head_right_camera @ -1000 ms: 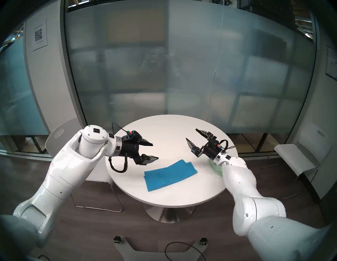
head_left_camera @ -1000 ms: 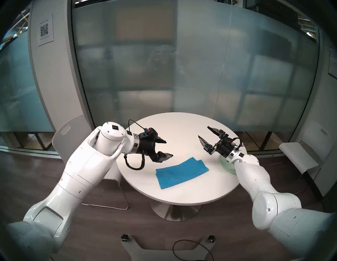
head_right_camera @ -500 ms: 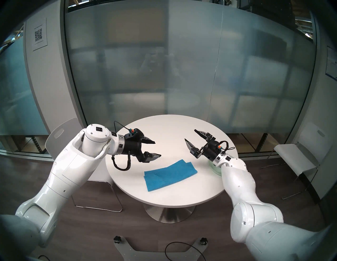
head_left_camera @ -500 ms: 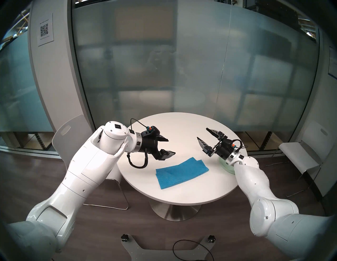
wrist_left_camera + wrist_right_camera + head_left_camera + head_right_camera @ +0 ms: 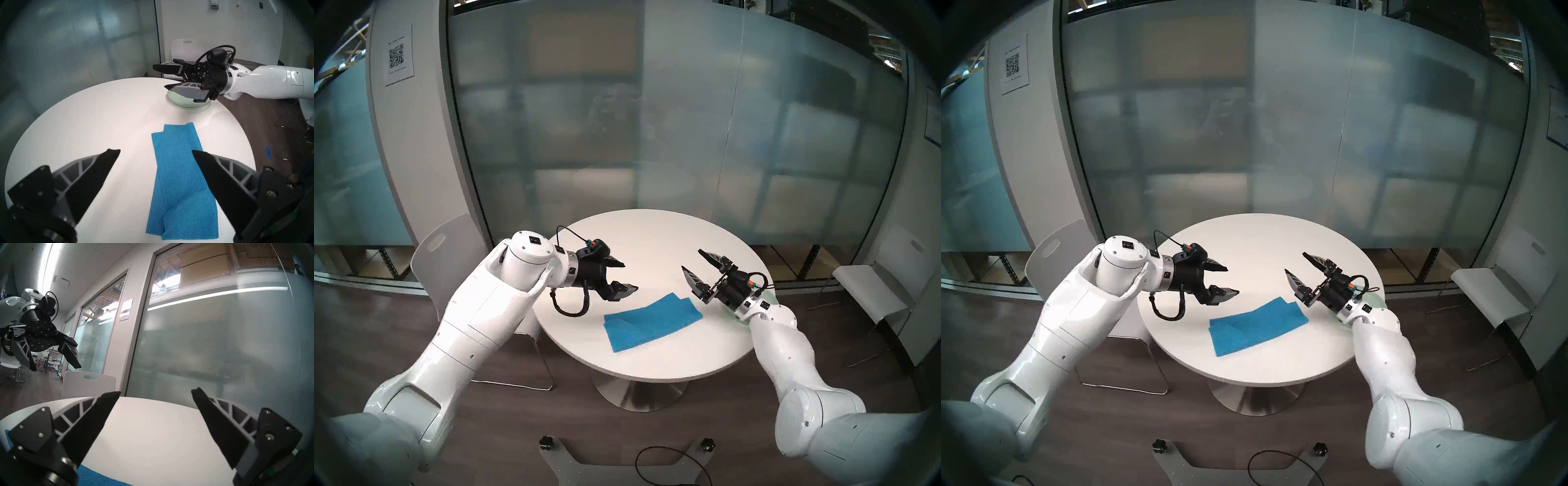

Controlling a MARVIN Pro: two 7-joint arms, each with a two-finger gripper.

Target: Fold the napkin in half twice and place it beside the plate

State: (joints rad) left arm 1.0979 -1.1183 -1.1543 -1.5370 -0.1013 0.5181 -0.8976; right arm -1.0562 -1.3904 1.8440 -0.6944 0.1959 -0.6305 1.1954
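The blue napkin (image 5: 650, 322) lies flat on the round white table (image 5: 653, 244) as a long strip folded once, with its layers a little uneven; it also shows in the left wrist view (image 5: 180, 186). The mint-green plate (image 5: 178, 100) sits at the table's right edge, mostly hidden under my right wrist in the head views (image 5: 1377, 297). My left gripper (image 5: 630, 276) is open and empty, hovering above the table left of the napkin. My right gripper (image 5: 691, 259) is open and empty, raised above the napkin's right end, next to the plate.
A white chair (image 5: 446, 244) stands behind the table's left side and another (image 5: 870, 292) to the right. A frosted glass wall (image 5: 653, 135) runs behind the table. A cable (image 5: 673, 465) lies on the floor near my base.
My right gripper has dropped lower and drawn back a little over the plate. My left arm has shifted slightly; its gripper stays open. The napkin has not moved.
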